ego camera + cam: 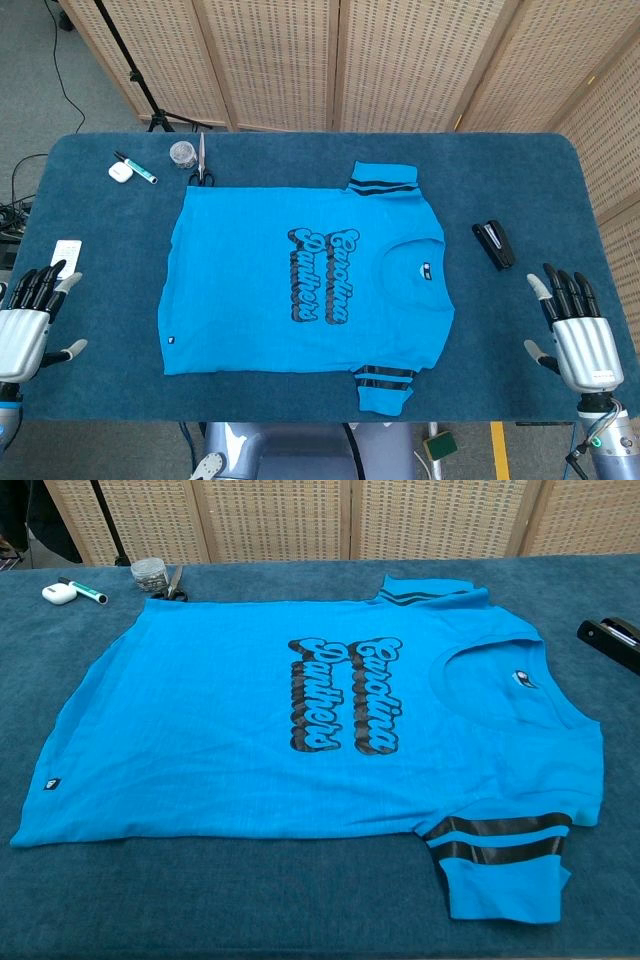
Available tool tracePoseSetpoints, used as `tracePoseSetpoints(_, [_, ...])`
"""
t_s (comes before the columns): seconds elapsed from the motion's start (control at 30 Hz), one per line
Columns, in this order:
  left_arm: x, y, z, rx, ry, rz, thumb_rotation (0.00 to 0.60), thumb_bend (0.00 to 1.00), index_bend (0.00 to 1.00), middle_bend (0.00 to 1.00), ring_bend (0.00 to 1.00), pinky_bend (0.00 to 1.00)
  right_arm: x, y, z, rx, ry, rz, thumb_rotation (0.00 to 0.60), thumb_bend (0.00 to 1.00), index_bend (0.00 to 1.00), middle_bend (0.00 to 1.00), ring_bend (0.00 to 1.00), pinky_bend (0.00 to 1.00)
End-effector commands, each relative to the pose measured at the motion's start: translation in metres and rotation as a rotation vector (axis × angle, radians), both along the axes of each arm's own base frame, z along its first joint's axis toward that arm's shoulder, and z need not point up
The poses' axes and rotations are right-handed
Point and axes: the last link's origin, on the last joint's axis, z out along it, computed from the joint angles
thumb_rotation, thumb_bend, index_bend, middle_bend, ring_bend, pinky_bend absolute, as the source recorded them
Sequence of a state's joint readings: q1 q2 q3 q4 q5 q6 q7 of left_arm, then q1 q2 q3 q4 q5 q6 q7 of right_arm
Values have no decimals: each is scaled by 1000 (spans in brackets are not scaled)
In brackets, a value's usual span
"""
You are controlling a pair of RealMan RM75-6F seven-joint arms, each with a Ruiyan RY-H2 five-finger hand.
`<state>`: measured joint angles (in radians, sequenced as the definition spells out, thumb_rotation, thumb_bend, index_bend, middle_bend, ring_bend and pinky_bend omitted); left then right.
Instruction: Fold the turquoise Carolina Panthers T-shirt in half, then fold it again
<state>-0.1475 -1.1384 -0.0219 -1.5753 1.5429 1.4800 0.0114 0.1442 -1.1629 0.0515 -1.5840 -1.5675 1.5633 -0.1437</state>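
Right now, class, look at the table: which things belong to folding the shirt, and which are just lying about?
Belongs to the job:
- turquoise T-shirt, spread flat
- left hand and right hand, both empty, raised beside the shirt

Just lying about:
- black stapler
- scissors
- small jar
- marker pen
- small white case
- white object near the left hand

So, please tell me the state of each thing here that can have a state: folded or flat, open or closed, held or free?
T-shirt: spread flat, unfolded, print up, collar toward the robot's right.
Left hand: open, off the shirt, holding nothing.
Right hand: open, off the shirt, holding nothing.
Stapler: closed, lying free.
Marker: capped, lying free.
Scissors: blades closed, lying free.
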Motion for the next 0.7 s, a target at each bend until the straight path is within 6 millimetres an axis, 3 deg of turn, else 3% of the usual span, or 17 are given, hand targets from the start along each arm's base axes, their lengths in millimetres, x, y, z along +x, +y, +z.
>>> tracePoseSetpoints(0.03, [0,0,-1,-6,3,1,600,0,0,0,0,0,0,1,0,4,6,-1,600,0,0,0,0,0])
tracePoseSetpoints(0.23, [3,-1,-3,-21,-5,-13,600,0,0,0,0,0,5,4,-7,88,-6,38,600,0,26,0,0,0])
tracePoseSetpoints(0.37, [6,-2,-1,-21,-13,-25,600,0,0,0,0,0,13,6,-16,167,-8,126,600,0,157,0,0,0])
tracePoseSetpoints(0.53, [6,-4,1,-33,-28,-21,600,0,0,0,0,0,26,13,-49,327,-7,304,600,0,313,10,0,0])
tracePoseSetpoints(0.7, [5,-4,4,-35,-33,-15,600,0,0,0,0,0,31,23,-87,453,107,465,600,0,363,41,0,0])
